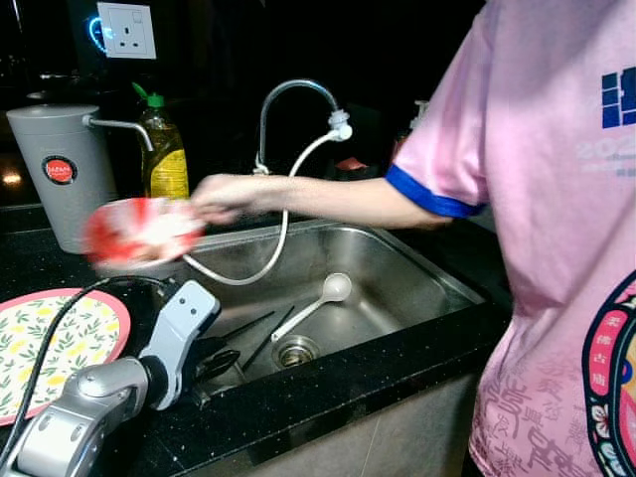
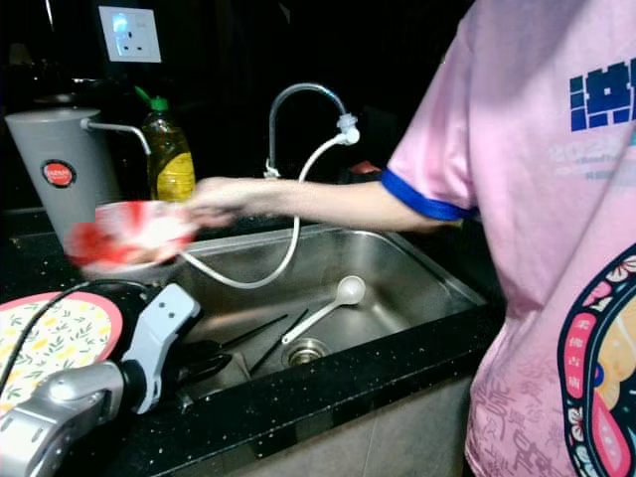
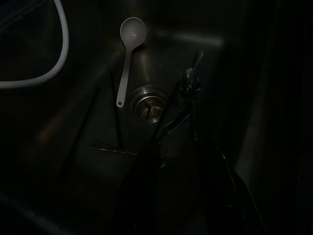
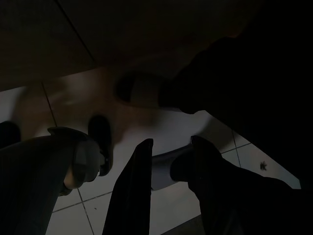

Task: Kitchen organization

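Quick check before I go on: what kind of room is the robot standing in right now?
A home kitchen, most likely, at the sink counter. A stainless steel sink with a curved faucet is set into a black countertop, a white ladle lies in the basin, and a dish soap bottle stands behind it.

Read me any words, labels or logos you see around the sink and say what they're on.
Round red and black badge on the grey canister: lettering too small to read.
Yellow label on the dish soap bottle: blurred, unreadable.
Blue block print and faint digits on the person's pink shirt: cut off, unreadable.
Characters in the shirt's round emblem: too small to read.
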Available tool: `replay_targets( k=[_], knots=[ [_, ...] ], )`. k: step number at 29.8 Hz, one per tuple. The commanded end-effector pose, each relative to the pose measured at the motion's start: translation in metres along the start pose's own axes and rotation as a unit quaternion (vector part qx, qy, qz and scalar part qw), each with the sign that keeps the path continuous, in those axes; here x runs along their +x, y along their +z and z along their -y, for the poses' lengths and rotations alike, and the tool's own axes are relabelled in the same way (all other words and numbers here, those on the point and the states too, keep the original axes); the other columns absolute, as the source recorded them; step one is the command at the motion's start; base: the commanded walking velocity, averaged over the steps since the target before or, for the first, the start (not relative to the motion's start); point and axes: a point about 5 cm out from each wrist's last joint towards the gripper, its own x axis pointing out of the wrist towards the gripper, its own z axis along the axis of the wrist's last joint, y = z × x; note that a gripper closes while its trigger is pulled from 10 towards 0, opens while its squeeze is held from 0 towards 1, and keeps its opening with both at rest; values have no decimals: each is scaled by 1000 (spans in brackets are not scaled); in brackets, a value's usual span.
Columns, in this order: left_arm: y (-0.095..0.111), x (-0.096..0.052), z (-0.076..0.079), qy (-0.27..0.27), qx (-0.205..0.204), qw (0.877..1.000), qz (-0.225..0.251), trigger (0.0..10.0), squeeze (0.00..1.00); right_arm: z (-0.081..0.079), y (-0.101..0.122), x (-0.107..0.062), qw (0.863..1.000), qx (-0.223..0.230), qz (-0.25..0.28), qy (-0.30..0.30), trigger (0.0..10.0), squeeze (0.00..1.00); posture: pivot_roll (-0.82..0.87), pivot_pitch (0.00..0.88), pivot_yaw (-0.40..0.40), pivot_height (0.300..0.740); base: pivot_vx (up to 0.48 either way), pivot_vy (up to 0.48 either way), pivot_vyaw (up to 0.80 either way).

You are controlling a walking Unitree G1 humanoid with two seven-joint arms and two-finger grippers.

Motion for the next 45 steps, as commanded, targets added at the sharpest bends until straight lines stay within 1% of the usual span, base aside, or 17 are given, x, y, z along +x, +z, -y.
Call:
replay_targets(
  k=[1,45],
  knots=[
    [-4,3,1,-4,-5,1000,-9,10000,0,1,-7,-2,1000,-6,-12,0,10000,0,-24,0,-66,740,0,0,0],
    [-2,6,0,-5,-5,1000,-5,10000,0,3,-10,-2,1000,-3,-18,-5,10000,0,-35,0,-65,740,0,0,0]
  ],
)
